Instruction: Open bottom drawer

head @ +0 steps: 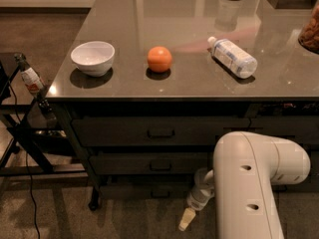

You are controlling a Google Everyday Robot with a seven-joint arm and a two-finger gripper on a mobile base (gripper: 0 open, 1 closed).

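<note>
Bottom drawer sits shut, lowest in its stack under the tabletop. We judge it rigid and likely to slide straight out, perhaps heavy if loaded. Our only hold is its small black handle at the centre. Just right of that and lower, the gripper hangs near the floor; we cannot tell whether it is apart or together.

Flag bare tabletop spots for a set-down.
Widest: the tabletop stretch behind the bowl and orange. Narrower gaps: bowl to orange, orange to bottle. Right edge is crowded by a jar. The hand hangs near the floor, right of the bottom drawer handle.
</note>
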